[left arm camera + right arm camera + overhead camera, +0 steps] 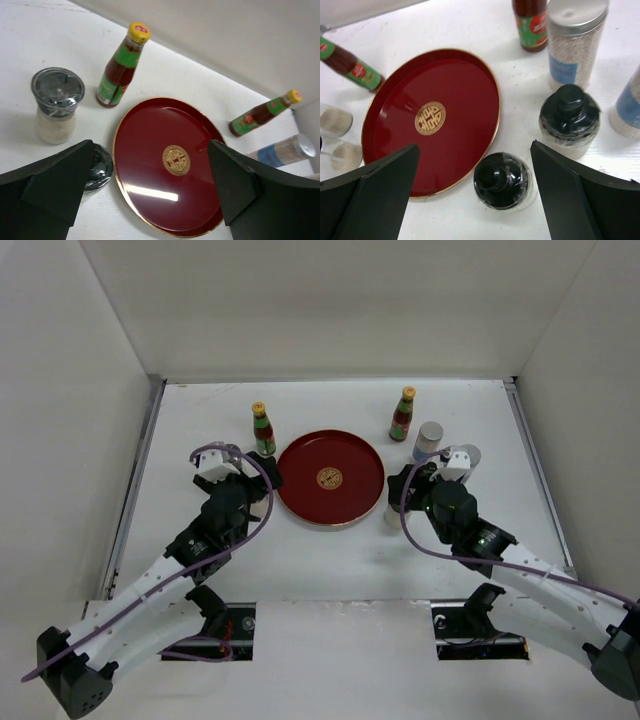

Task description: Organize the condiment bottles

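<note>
Plainly the left pincer [150,142] and right pincer [473,145] both gape released; a short dark-lidded jar [504,181] stands on the surface [445,30] inside the right pincer's gap; likely light, stiff, slick glass, best clasped round the body below the lid.

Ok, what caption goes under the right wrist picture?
Open right claw hovering over two black-lidded jars beside the red tray.

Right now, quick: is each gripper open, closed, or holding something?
Left gripper: open, holding nothing.
Right gripper: open, holding nothing.
</note>
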Controlling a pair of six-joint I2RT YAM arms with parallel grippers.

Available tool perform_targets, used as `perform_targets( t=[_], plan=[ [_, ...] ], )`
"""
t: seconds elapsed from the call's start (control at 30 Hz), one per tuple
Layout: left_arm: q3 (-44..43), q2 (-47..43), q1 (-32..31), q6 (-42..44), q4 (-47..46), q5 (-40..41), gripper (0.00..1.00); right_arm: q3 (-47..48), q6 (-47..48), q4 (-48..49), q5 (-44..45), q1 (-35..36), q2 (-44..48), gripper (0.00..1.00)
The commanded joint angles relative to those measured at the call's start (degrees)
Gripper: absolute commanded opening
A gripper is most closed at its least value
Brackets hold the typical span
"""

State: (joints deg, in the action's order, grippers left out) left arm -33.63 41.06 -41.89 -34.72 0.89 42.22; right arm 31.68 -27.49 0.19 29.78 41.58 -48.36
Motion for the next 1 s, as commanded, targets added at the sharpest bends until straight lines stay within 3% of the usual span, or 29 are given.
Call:
perform_targets(
  t=[0.0, 0.3, 0.4, 0.47, 0.57, 0.63, 0.77, 0.87, 0.97],
  plan=[
    [-3.9, 1.6, 2.6, 1.8, 3.2, 1.8, 1.00, -0.8, -0.3, 6.1, -1.7, 1.2, -0.2, 1.00],
    [-12.4, 10.7, 12.7, 6.2, 2.5, -0.6, 1.00, -0.2, 1.4, 13.3, -8.2, 1.2, -1.6, 0.97],
    [-16.3, 15.7, 15.9, 6.9, -0.2, -4.6, 1.00, -0.3, 1.1, 16.3, -11.1, 1.3, -1.7, 0.40],
    [-19.5, 19.6, 18.0, 7.9, -1.1, -7.7, 1.00, -0.7, 1.0, 17.3, -12.5, 1.4, -2.6, 0.27],
    [-23.9, 25.4, 22.9, 7.6, 0.4, -11.7, 1.00, -1.5, 0.9, 18.4, -13.0, 1.5, -4.2, 0.30],
    [-26.0, 28.5, 25.8, 6.7, 1.1, -14.1, 1.00, -2.2, 0.8, 19.6, -13.3, 1.5, -4.7, 0.39],
    [-30.3, 35.0, 27.1, 8.0, 1.7, -17.1, 0.72, -2.7, 0.7, 21.3, -13.8, 1.7, -6.3, 0.62],
    [-32.8, 38.0, 25.3, 10.1, 1.3, -17.9, 0.72, -2.6, 0.5, 21.5, -14.0, 2.6, -7.6, 0.76],
    [-36.1, 41.5, 23.7, 11.5, 1.7, -17.5, 0.72, -2.4, 0.7, 21.5, -14.0, 3.0, -8.3, 0.80]
  ],
)
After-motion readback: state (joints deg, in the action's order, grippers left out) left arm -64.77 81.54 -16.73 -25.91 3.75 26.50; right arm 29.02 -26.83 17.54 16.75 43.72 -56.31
